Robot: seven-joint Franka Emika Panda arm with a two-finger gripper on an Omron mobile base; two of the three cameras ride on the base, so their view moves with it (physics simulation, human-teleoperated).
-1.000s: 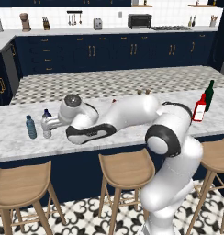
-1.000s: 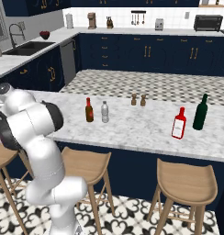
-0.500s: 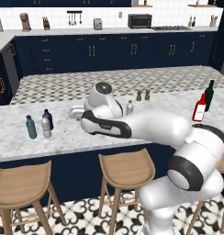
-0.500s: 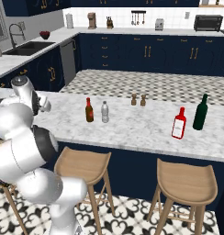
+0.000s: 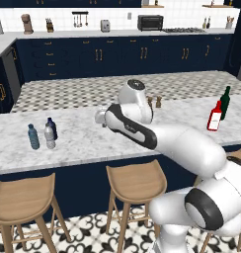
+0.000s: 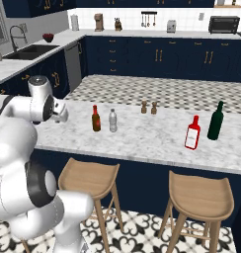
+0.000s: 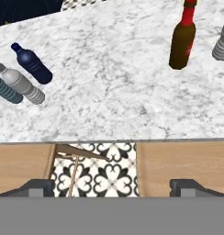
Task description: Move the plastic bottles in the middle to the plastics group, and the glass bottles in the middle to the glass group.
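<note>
One clear plastic bottle (image 5: 50, 136) stands at the counter's left, between the teal-blue bottle (image 5: 33, 137) and the dark navy bottle (image 5: 52, 127) of the plastics group. In the middle stand the amber glass bottle (image 6: 96, 118) and another clear plastic bottle (image 6: 112, 120). The red white-labelled bottle (image 6: 192, 133) and the green bottle (image 6: 216, 121) form the glass group on the right. My gripper (image 7: 114, 188) hangs open and empty over the counter's front edge, between the plastics group and the amber bottle (image 7: 182, 41).
Two small wooden shakers (image 6: 148, 107) stand behind the middle bottles. Wooden stools (image 5: 135, 183) line the marble counter's (image 5: 83, 148) near side, over patterned floor tiles. My white arm (image 5: 162, 141) reaches across the counter's middle.
My hand has pulled up and away from the bottles at the left and swung toward the counter's middle. It stays open throughout. The bottles have not moved.
</note>
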